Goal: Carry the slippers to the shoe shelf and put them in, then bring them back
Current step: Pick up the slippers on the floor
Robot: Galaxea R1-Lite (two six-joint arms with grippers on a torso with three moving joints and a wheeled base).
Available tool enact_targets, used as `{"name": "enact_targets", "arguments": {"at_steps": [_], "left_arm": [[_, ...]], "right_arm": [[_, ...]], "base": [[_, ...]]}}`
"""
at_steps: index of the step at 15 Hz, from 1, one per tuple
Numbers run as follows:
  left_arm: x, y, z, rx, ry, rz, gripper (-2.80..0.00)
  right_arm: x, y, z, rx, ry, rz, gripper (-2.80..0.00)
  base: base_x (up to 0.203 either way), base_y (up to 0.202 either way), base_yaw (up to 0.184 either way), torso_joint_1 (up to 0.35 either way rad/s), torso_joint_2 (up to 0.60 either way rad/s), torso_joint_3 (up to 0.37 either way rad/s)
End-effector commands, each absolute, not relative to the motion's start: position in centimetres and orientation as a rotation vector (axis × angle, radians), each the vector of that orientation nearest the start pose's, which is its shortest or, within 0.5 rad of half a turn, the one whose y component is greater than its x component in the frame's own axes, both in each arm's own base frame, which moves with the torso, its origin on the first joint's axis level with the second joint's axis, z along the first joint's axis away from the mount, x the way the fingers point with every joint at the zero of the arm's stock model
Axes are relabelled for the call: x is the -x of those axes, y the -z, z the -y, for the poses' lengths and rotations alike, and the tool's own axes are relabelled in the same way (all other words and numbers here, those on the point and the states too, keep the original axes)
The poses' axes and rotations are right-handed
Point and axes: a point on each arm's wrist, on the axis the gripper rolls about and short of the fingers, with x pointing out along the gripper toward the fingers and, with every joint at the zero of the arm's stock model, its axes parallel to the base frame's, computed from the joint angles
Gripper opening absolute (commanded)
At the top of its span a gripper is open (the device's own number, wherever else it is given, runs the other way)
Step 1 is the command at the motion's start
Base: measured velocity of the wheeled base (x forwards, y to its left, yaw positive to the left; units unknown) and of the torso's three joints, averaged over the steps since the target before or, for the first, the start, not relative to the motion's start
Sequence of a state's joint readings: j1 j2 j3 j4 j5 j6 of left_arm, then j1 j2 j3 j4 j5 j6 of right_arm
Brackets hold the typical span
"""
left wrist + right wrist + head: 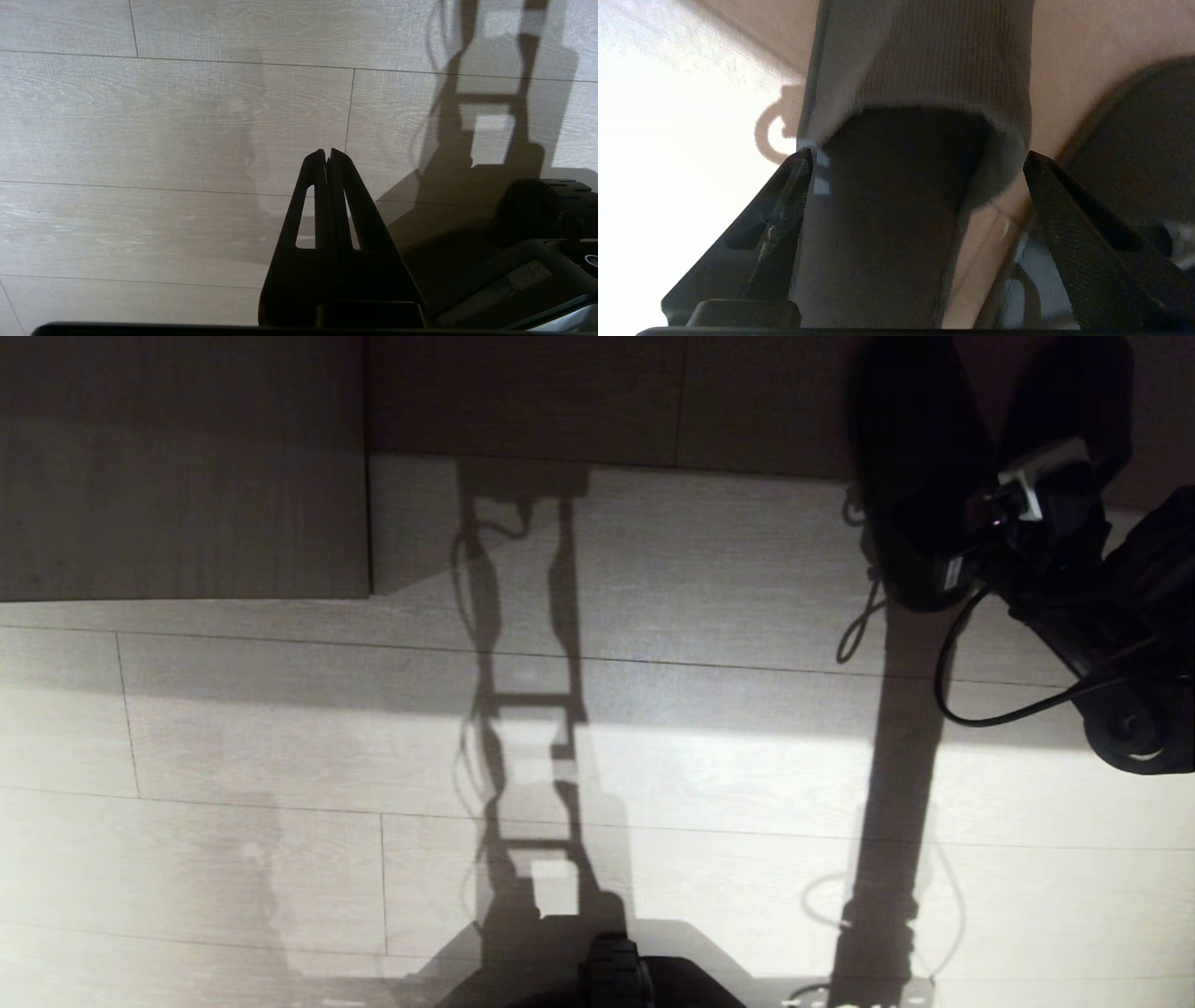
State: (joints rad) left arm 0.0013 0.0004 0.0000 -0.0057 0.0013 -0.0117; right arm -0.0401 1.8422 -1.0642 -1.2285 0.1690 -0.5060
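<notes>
Lying side by side, dark ribbed-fabric slippers (920, 476) (soft, rounded).

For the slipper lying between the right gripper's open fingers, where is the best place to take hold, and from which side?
Probably the edge of its foot opening, approached from the heel end along its length. In the right wrist view the slipper lies lengthwise between the right gripper fingers, and its soft fabric upper ends at that opening, giving a thin edge to pinch.
</notes>
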Motion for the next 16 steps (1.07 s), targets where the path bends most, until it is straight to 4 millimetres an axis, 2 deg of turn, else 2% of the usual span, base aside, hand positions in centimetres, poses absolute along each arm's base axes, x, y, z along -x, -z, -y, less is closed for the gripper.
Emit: {"name": "enact_targets", "arguments": {"at_steps": [1,5,16], "left_arm": [[2.3,-7.6,0.0,0.012,-0.003,0.006,-2.8],[2.3,-7.6,0.0,0.012,-0.003,0.006,-2.8],[2.3,-7.6,0.0,0.012,-0.003,0.006,-2.8]], "right_arm": [[-35.4,-26.7,0.9,0.547,-0.01,0.49,0.0],[-36.3,-28.4,0.9,0.547,0.007,0.556,0.0],[-39.2,-29.5,0.8,0.536,0.017,0.597,0.0]], "base": [[0.0,0.0,0.0,0.0,0.0,0.0],[0.0,0.0,0.0,0.0,0.0,0.0],[0.0,0.0,0.0,0.0,0.0,0.0]]}}
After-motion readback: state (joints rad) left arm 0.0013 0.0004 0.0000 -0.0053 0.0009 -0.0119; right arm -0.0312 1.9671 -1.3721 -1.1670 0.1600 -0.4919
